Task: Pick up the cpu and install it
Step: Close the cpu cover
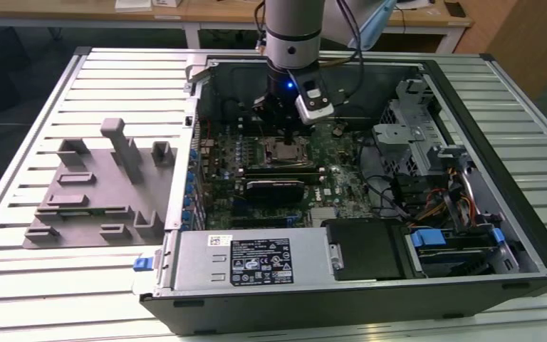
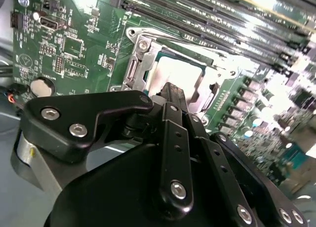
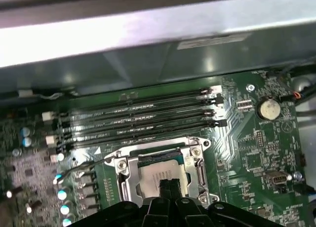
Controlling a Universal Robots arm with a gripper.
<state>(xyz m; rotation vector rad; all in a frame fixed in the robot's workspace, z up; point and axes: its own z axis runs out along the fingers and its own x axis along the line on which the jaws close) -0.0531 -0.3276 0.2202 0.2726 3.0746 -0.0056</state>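
Note:
The cpu (image 3: 148, 176) is a flat silver square lying inside the metal-framed socket (image 3: 121, 180) on the green motherboard. In the second wrist view the cpu (image 2: 174, 69) shows pale just beyond the fingertips. My gripper (image 3: 170, 182) hangs directly over the chip, its two black fingers pressed together with nothing between them; whether the tips touch the chip is unclear. In the exterior view the gripper (image 1: 281, 130) reaches down into the open computer case just above the socket (image 1: 283, 151). The gripper (image 2: 170, 87) partly covers the chip's near edge.
Several memory slots (image 3: 138, 116) run beside the socket, and a coin battery (image 3: 269, 108) sits off to one side. The case holds a power supply (image 1: 254, 260), a drive cage (image 1: 412, 132) and loose cables (image 1: 426, 192). A grey fixture (image 1: 93, 192) lies on the slatted table.

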